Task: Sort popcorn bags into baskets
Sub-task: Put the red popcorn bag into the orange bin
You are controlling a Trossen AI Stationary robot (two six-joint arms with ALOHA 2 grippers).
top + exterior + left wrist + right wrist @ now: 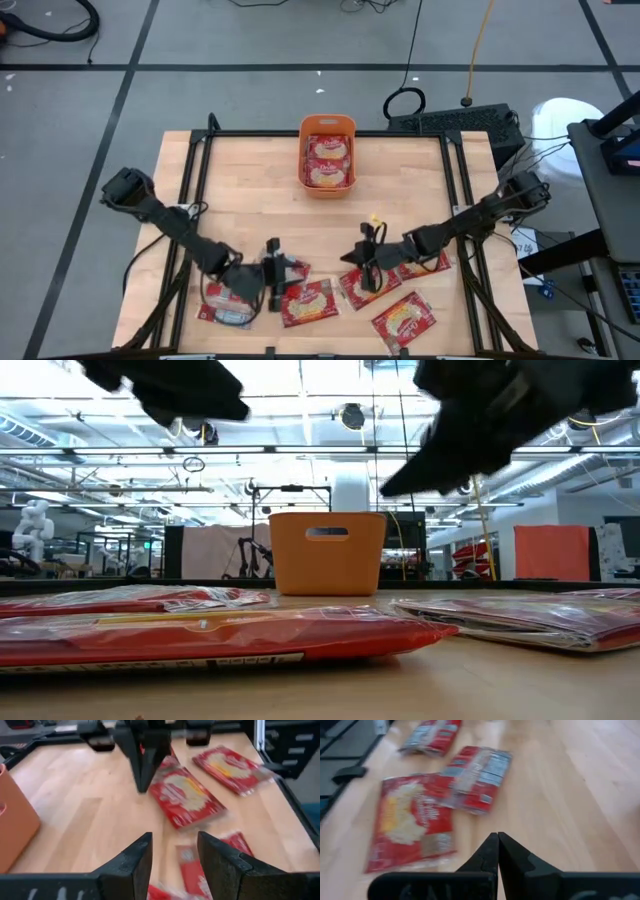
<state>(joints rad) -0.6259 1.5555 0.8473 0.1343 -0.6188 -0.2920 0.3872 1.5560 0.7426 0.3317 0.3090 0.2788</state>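
Popcorn bags (312, 302) are scattered along the near edge of my table (250, 220), label side up mostly. My left gripper (274, 272) hangs just over them with its fingers apart, holding nothing. Right gripper (366, 262) is pinched closed and empty, near another bag. Farther back, the orange basket (327, 126) already has bags in it.

Table (250, 200): showing pale, smooth wood.
Popcorn bags (308, 302): showing glossy, crinkled film.
Basket (327, 125): showing smooth orange plastic.
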